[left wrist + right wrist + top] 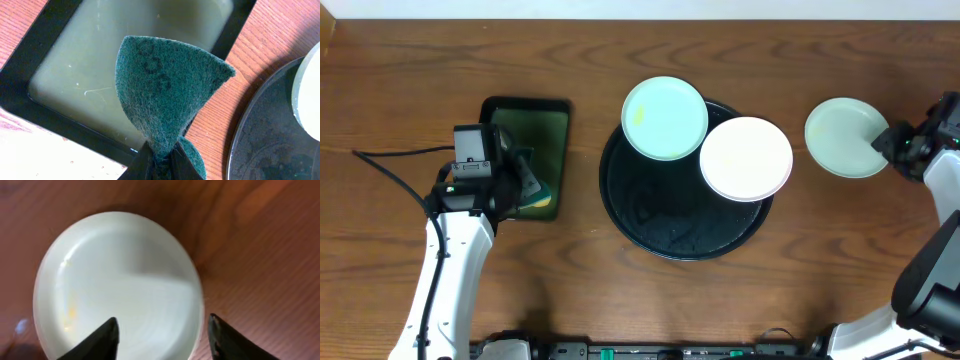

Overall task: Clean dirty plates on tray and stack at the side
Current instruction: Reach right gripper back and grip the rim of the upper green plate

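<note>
The round black tray lies mid-table. A mint plate rests on its upper-left rim and a white plate on its right side. A second pale mint plate lies on the bare wood to the right. My right gripper is open at that plate's right edge. In the right wrist view its jaws straddle the plate's rim, one finger over the plate, one over wood. My left gripper is shut on a green scouring pad, jaws over the rectangular tray's edge.
The small rectangular black tray with a green inside sits left of the round tray; it also shows in the left wrist view. The round tray's rim shows there too. A black cable runs at far left.
</note>
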You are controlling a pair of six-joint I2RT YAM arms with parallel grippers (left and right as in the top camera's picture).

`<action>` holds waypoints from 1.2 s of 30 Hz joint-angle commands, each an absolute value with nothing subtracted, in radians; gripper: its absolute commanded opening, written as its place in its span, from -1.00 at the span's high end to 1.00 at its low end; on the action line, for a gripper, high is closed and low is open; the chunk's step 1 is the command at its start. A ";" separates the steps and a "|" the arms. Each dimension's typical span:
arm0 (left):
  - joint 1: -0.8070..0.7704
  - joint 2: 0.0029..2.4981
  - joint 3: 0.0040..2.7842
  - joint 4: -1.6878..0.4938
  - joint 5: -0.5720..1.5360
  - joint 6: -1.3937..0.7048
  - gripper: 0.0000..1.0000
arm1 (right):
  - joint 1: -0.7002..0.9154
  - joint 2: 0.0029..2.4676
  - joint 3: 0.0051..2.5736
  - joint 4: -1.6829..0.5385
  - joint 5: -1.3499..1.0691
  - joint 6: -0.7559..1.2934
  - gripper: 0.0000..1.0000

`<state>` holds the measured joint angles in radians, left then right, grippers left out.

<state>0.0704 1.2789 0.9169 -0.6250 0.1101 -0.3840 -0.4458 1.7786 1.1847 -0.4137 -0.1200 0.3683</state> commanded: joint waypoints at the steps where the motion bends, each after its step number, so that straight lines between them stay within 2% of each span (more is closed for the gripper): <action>1: 0.073 1.274 0.907 -0.624 0.120 -0.366 0.85 | -0.439 1.670 1.220 -0.400 -0.273 0.331 -0.21; 3: 0.073 1.274 0.907 -0.623 0.120 -0.366 0.85 | -0.406 1.625 1.230 -0.382 -0.364 0.293 -0.28; 5: 0.073 1.274 0.907 -0.623 0.120 -0.367 0.85 | -0.353 1.592 1.234 -0.358 -0.422 0.253 -0.53; 8: 0.073 1.274 0.907 -0.624 0.120 -0.366 0.85 | -0.233 1.579 1.242 -0.362 -0.376 0.213 -0.90; 10: 0.073 1.274 0.907 -0.625 0.120 -0.366 0.85 | -0.147 1.597 1.268 -0.418 -0.363 0.174 -0.98; 16: 0.073 1.274 0.907 -0.625 0.120 -0.366 0.85 | 0.075 1.750 1.507 -0.735 -0.330 0.088 -0.99; 20: 0.073 1.274 0.907 -0.624 0.120 -0.366 0.85 | 0.184 1.876 1.679 -0.869 -0.257 0.069 -0.98; 23: 0.073 1.274 0.907 -0.625 0.120 -0.366 0.85 | 0.252 1.959 1.737 -0.854 -0.187 0.101 -0.99; 27: 0.073 1.274 0.907 -0.628 0.120 -0.366 0.85 | 0.303 2.045 1.741 -0.767 -0.108 0.260 -0.56; 31: 0.073 1.274 0.907 -0.628 0.120 -0.366 0.85 | 0.325 2.113 1.741 -0.701 -0.101 0.353 -0.57; 36: 0.073 1.274 0.907 -0.628 0.120 -0.366 0.85 | 0.337 2.179 1.741 -0.695 -0.032 0.438 -0.50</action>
